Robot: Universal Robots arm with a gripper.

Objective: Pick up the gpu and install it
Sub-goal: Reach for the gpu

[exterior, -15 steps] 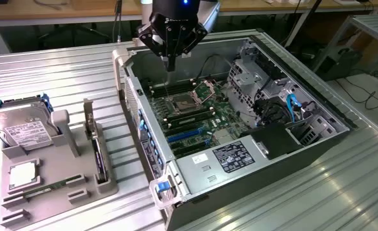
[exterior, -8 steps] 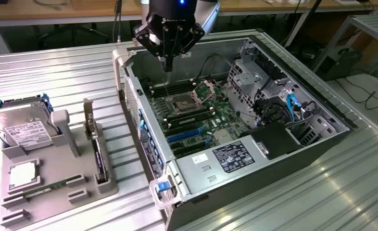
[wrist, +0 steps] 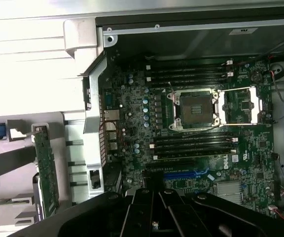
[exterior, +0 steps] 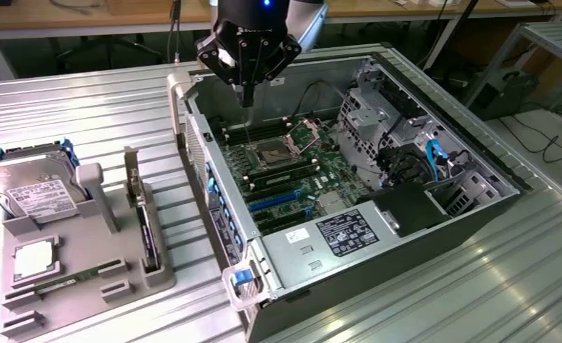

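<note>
Our hand (exterior: 247,96) is shut tight, holding nothing, above the open computer case (exterior: 386,279), whose blue slot (exterior: 273,201) is bare. The gpu (exterior: 149,234) stands on edge in the grey holder (exterior: 100,214) on the bench (exterior: 90,107), near the hard drive (exterior: 33,191). For a good pick, we think: open wide, pinch its top edge, lift straight.

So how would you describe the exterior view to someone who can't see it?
The robot arm's fingers, shut and empty, hang above the motherboard of an open computer case lying on a metal table. On the exterior view's left, the gpu stands on edge in a grey holder, near a hard drive.
</note>
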